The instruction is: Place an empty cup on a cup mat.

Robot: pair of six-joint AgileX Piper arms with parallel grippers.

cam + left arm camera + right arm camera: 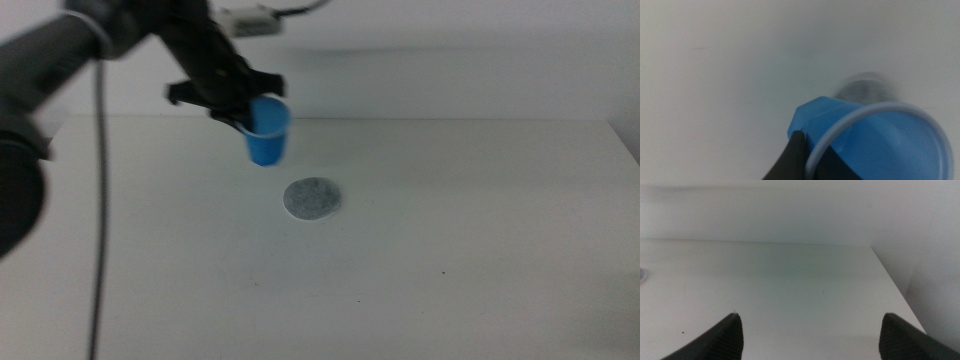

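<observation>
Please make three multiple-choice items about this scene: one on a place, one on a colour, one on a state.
1. Where is the small bright blue plastic cup?
A. held above the table
B. standing on the mat
C. lying on the table

2. What colour is the flat round cup mat?
A. red
B. speckled grey
C. green

3. How is the right gripper?
A. holding the cup
B. open, holding nothing
C. holding the mat

Answers: 1 A, the left gripper holds it lifted; 2 B, grey disc; 3 B, its jaws stand wide apart.

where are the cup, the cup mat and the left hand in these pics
cup (268, 140), middle view, on its blue side wall.
cup mat (312, 198), middle view, centre of the grey disc.
left hand (240, 108), middle view, at the dark jaws shut on the cup's rim.
</observation>
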